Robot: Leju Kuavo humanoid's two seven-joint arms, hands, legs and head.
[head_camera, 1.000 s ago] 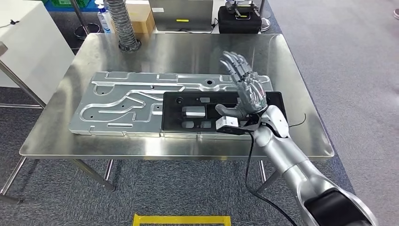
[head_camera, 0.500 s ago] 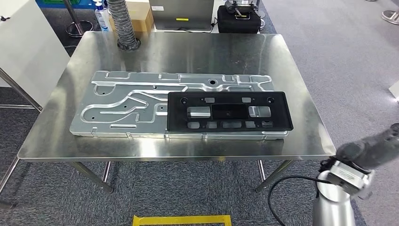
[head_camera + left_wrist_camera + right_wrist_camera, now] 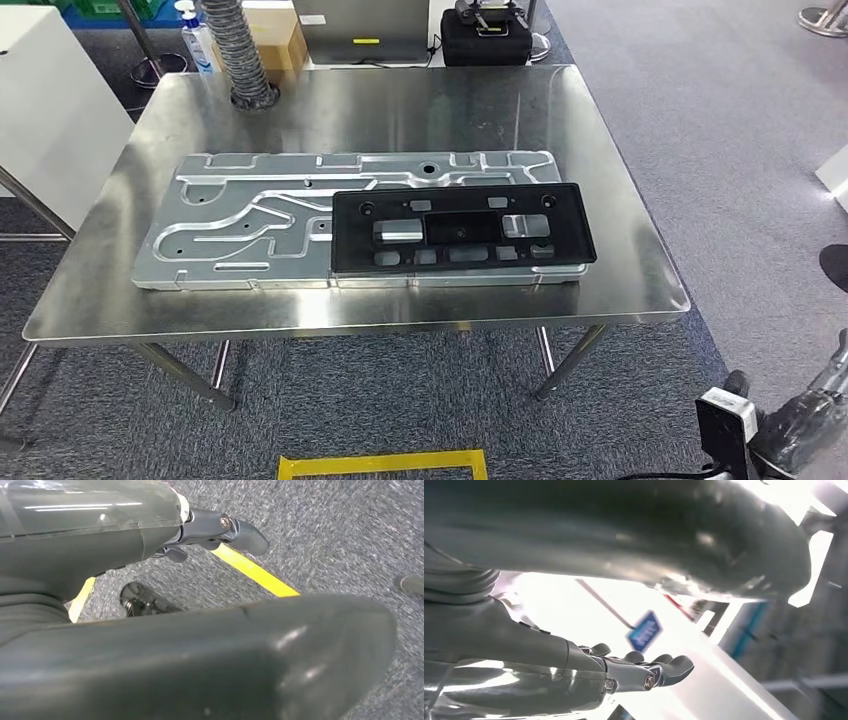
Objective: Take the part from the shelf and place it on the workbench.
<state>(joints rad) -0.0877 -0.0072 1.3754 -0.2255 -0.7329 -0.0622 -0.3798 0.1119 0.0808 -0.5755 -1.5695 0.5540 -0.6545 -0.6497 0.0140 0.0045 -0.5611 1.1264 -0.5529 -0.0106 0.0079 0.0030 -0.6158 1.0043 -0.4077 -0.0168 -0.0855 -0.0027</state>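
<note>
A machined aluminium plate (image 3: 250, 215) lies on the steel workbench (image 3: 600, 150), and the black plastic part (image 3: 460, 240) rests flat across the plate's right half. The part looks light, stiff and smooth, best taken by a long edge or through its cut-outs. At far right the robot's right hand (image 3: 805, 420) hangs low beside the bench, fingers loose, holding nothing. The left hand (image 3: 220, 527) hangs over carpet, empty.

I'm seeing the tabletop (image 3: 600, 150) gleaming as brushed, reflective steel. The machined plate (image 3: 250, 215) on it is looking like matt silvery metal, and the black part (image 3: 460, 255) is showing as dull plastic. The floor (image 3: 720, 120) is looking like rough grey carpet.
</note>
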